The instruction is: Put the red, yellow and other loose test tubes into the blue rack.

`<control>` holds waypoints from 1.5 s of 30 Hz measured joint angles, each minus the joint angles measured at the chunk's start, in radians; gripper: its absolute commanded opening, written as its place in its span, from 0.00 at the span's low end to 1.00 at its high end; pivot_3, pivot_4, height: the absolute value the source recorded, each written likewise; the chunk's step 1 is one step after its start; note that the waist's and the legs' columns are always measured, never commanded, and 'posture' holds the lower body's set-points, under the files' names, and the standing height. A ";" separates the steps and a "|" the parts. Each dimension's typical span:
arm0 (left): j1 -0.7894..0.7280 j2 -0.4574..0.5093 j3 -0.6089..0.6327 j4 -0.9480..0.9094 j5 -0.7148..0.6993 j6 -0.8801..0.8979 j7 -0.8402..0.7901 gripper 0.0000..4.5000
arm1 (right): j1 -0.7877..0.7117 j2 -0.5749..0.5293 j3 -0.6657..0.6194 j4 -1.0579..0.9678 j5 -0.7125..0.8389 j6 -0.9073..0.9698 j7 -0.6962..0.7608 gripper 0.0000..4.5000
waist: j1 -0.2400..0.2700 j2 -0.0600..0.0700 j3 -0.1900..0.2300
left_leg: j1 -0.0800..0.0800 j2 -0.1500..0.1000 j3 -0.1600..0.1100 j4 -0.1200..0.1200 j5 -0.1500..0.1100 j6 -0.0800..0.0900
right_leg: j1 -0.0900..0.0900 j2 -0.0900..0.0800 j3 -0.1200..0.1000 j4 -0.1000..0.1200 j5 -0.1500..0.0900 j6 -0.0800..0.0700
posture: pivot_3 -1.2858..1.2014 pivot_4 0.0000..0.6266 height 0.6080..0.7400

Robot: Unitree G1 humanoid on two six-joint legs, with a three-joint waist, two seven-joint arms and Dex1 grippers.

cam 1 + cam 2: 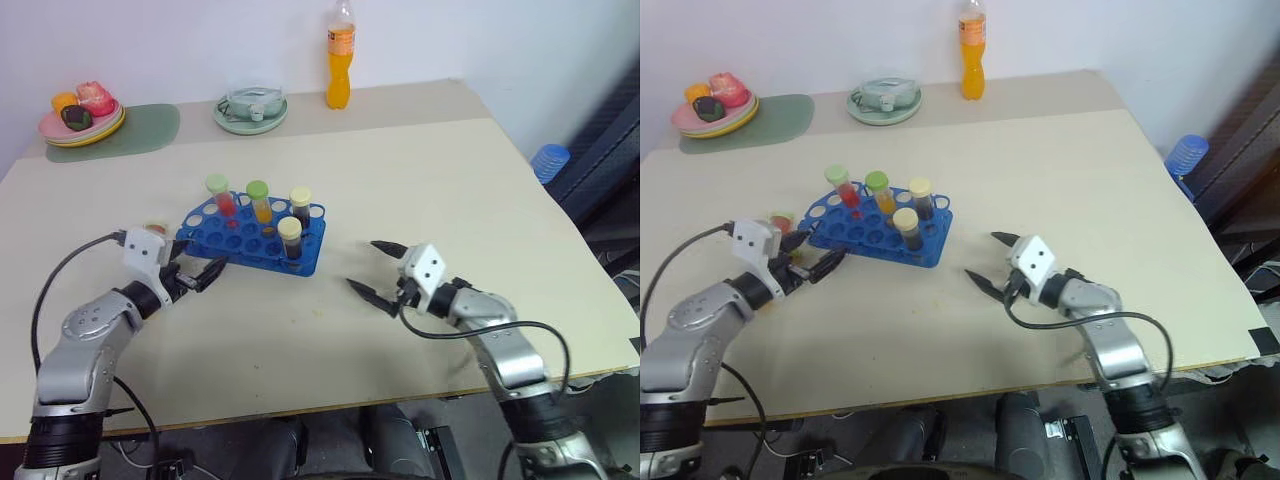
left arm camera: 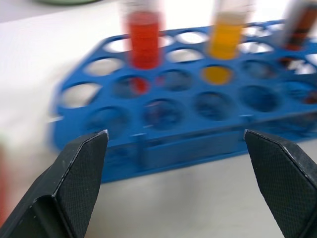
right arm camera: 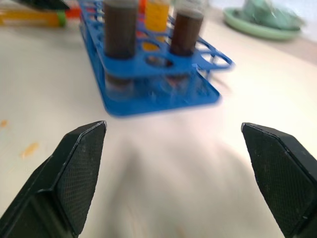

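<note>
My desk (image 1: 430,190) carries: blue rack (image 1: 252,240), orange bottle (image 1: 340,60), green dish (image 1: 250,108), mat (image 1: 140,130) with fruit plate (image 1: 82,120).

Blue rack (image 1: 250,235) on table w/ 4 upright tubes: red (image 1: 222,196), yellow (image 1: 260,202), 2 dark.

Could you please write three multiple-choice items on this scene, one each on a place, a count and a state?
1. Where does the orange drink bottle stand?
A. at the table's far edge
B. inside the rack
C. beside the right gripper

2. How many test tubes stand in the blue rack?
A. two
B. four
C. six

3. How are the right gripper's fingers?
A. shut on a tube
B. shut, holding nothing
C. spread apart, holding nothing

Answers:
1 A, it stands by the wall, beyond the rack.
2 B, four capped tubes rise from the holes.
3 C, bare table shows between the fingers.
</note>
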 measured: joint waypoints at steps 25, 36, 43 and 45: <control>-0.445 0.258 -0.064 0.138 -0.327 1.055 0.274 1.00 | -0.212 -0.159 -0.064 -0.344 0.343 0.501 0.029 0.99 | 0.019 -0.004 0.002 | -0.002 0.000 0.001 0.002 -0.002 0.001 | -0.001 -0.001 0.000 -0.001 0.000 0.000 | 0.52 0.24 1.00; -0.482 0.257 -0.105 0.195 -0.337 1.055 0.327 1.00 | -0.225 -0.154 0.016 -0.337 0.348 0.427 0.100 0.99 | 0.019 -0.004 0.002 | -0.002 0.000 0.001 0.002 -0.002 0.001 | -0.001 -0.001 0.000 -0.001 0.000 0.000 | 0.52 0.24 1.00; -0.503 0.257 -0.222 0.174 -0.311 1.055 0.255 1.00 | -0.233 -0.163 0.020 -0.337 0.363 0.479 0.099 0.99 | 0.020 -0.004 0.002 | -0.002 0.000 0.001 0.002 -0.002 0.001 | -0.001 -0.001 0.000 0.000 0.000 0.000 | 0.52 0.24 1.00; -0.504 0.256 -0.225 0.175 -0.292 1.056 0.244 1.00 | -0.227 -0.168 0.019 -0.337 0.365 0.483 0.098 0.99 | 0.020 -0.004 0.002 | -0.002 0.000 0.001 0.002 -0.002 0.001 | -0.001 -0.001 0.000 0.000 0.000 0.000 | 0.52 0.24 1.00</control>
